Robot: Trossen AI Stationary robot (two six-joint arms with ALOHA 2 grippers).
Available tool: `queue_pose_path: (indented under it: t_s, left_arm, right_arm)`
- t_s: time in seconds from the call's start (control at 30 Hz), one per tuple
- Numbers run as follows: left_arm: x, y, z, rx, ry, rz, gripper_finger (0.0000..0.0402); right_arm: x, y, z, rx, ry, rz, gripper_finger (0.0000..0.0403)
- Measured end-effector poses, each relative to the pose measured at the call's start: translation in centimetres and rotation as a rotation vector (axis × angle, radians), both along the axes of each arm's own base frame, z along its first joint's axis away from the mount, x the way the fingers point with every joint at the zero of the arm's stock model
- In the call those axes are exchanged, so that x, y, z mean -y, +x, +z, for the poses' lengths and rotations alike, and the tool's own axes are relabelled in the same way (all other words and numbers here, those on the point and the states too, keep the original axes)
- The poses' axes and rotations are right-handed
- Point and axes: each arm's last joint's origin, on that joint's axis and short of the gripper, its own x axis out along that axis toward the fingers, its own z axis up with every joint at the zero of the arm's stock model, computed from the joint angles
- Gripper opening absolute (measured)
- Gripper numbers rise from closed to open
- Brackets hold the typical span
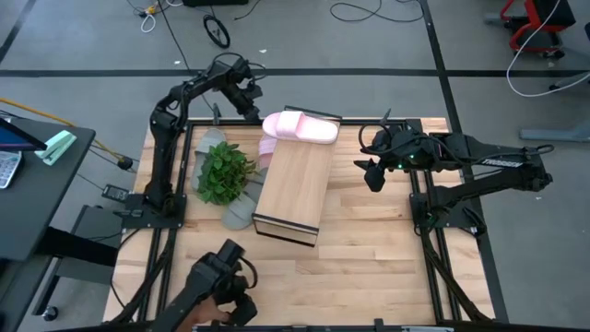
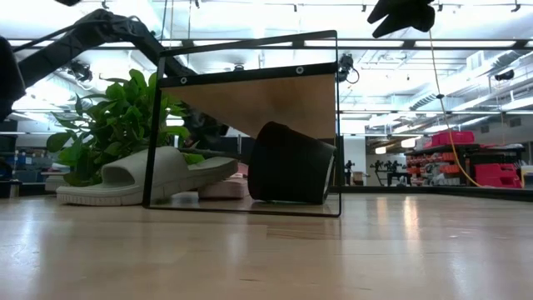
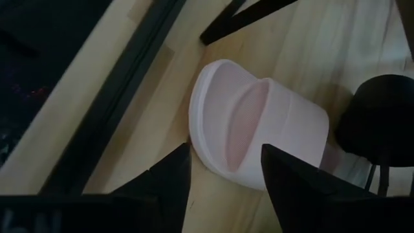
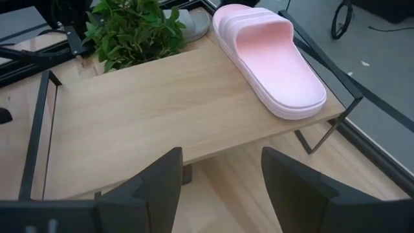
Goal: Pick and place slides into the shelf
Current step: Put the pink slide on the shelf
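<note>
The shelf stands mid-table, a light-wood top on a dark frame. One pink slide lies across its far end, also visible in the right wrist view. A second pink slide rests sole-down on the table by the shelf's far left corner. Two grey slides lie on the table around the plant. My left gripper is open and hovers above the second pink slide, touching nothing. My right gripper is open and hangs in the air right of the shelf.
A leafy green plant sits left of the shelf, between the grey slides. A dark pot-like thing shows under the shelf frame in the low view. Bare tabletop lies to the right of and nearer than the shelf. A dark device stands at the near edge.
</note>
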Motion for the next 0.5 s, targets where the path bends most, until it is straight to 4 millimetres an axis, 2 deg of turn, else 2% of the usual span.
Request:
queue_pose_path:
  t_s: [0.3,0.5]
  left_arm:
    - [0.1,0.3,-1.7,-0.009,-0.035,-0.009,0.0191]
    - [1.5,-0.3,-4.0,-0.022,-0.131,-0.026,0.0196]
  right_arm:
    - [0.0,0.0,0.0,0.007,0.015,-0.012,0.0217]
    - [0.0,0.0,0.0,0.008,0.018,-0.014,0.0217]
